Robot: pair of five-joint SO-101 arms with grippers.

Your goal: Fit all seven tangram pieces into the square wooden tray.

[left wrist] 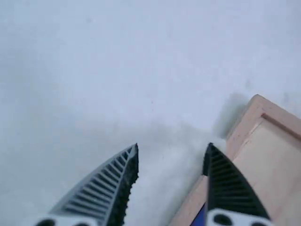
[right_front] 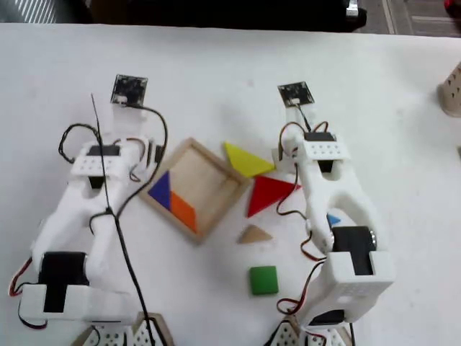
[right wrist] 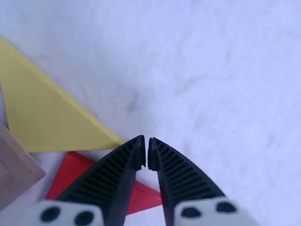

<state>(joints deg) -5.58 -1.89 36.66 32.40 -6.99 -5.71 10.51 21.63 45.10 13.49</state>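
Observation:
The square wooden tray (right_front: 209, 167) lies between the arms, holding a blue triangle (right_front: 160, 189) and an orange piece (right_front: 183, 211). To its right on the table lie a yellow triangle (right_front: 247, 160), a red triangle (right_front: 268, 193), a small tan triangle (right_front: 255, 234) and a green square (right_front: 263, 280). A light blue piece (right_front: 333, 219) peeks out from under the right arm. My left gripper (left wrist: 172, 148) is open over bare table beside the tray's corner (left wrist: 263, 136). My right gripper (right wrist: 146, 141) is shut, empty, at the tips of the yellow triangle (right wrist: 42, 113) and red triangle (right wrist: 70, 176).
Two small black circuit boards (right_front: 130, 89) (right_front: 296, 94) stand on white mounts behind the arms. Black cables (right_front: 122, 216) trail over the left arm. A wooden object (right_front: 452, 90) sits at the right edge. The table's far edge runs along the top.

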